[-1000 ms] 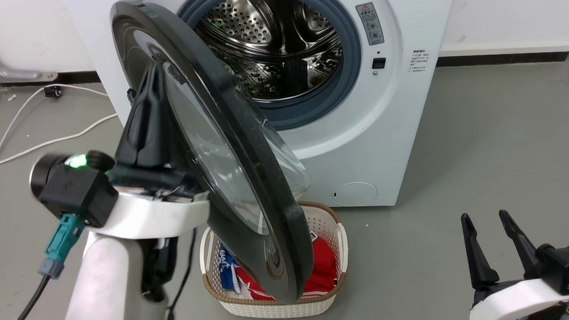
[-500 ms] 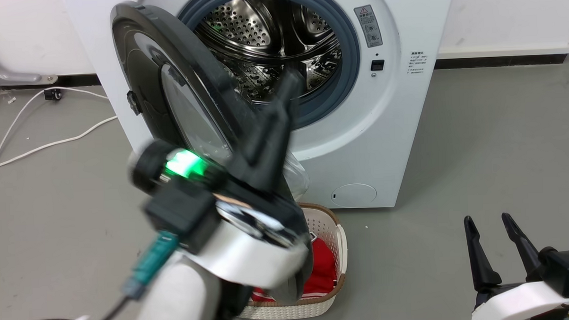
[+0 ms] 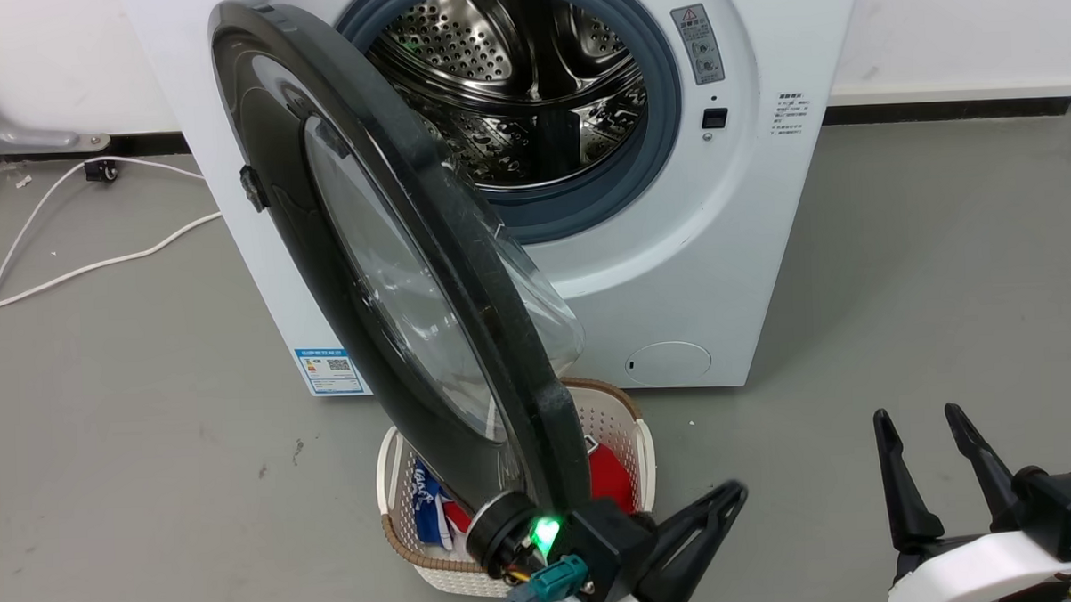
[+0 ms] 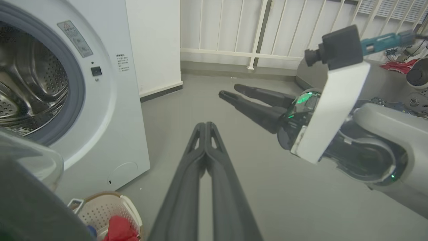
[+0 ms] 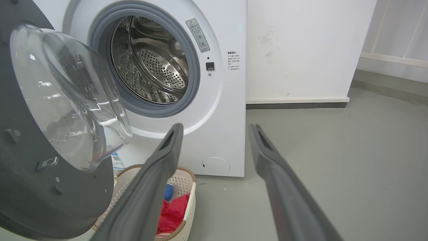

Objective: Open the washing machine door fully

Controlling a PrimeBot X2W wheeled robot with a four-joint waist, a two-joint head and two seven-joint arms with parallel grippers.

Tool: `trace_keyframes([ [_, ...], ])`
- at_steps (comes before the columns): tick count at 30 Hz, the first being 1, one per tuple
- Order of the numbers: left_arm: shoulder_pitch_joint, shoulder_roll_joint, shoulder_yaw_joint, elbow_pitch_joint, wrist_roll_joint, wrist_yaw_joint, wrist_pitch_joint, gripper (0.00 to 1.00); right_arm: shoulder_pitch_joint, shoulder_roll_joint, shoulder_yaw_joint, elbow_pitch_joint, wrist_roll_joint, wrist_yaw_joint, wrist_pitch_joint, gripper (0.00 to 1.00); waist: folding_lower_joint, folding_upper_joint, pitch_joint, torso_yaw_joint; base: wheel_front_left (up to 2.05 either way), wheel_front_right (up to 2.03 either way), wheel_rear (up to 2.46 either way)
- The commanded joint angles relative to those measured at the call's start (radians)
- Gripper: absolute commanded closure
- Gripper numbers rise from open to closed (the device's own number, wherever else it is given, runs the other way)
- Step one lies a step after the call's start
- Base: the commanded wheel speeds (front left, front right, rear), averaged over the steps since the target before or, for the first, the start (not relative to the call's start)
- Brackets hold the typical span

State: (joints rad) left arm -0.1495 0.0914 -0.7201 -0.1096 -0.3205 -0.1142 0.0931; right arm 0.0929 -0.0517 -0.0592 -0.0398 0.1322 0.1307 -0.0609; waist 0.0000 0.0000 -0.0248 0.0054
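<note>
Washing machine door (image 3: 392, 279) stands ajar, hinged on the left, lower edge above the laundry basket (image 3: 633, 422) (glass bowl faces the drum). Left claw (image 4: 205, 129) pinched together, empty, off the door. Right claw (image 3: 916, 412) spread wide, empty.

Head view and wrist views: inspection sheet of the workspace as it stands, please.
Surface: grey floor, a few specks.
Job's things: washing machine door partly open, edge-on to the head camera, hanging over the basket; drum looks empty.
Clutter: basket holds red clothes.
Grippers: left pincer shut, holding nothing, pointing away from the door; right pincer open, empty.
Cables: white cable on the floor left of the machine.
Surroundings: white wall; white railing.
</note>
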Motion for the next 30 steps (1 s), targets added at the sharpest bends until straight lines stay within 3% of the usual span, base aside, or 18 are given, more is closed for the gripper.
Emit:
trace_keyframes([
  [1,0.014,0.008,0.0,0.026,-0.004,0.002,-0.001,1.0,-0.002,0.003,0.0,-0.001,-0.004,0.0,0.004,0.0,0.0,0.0,0.001,-0.002,0.0,0.0,0.0],
  [13,-0.043,0.009,0.095,0.225,-0.01,0.07,-0.097,1.0,-0.006,0.003,0.001,0.004,0.001,0.0,0.005,0.0,0.0,0.0,0.007,-0.005,0.0,0.0,0.0],
  [30,-0.048,0.05,0.14,0.224,-0.022,0.103,-0.122,1.0,-0.01,0.003,-0.003,0.01,0.005,0.0,0.007,0.0,0.0,0.0,0.011,0.027,0.0,0.0,0.0],
])
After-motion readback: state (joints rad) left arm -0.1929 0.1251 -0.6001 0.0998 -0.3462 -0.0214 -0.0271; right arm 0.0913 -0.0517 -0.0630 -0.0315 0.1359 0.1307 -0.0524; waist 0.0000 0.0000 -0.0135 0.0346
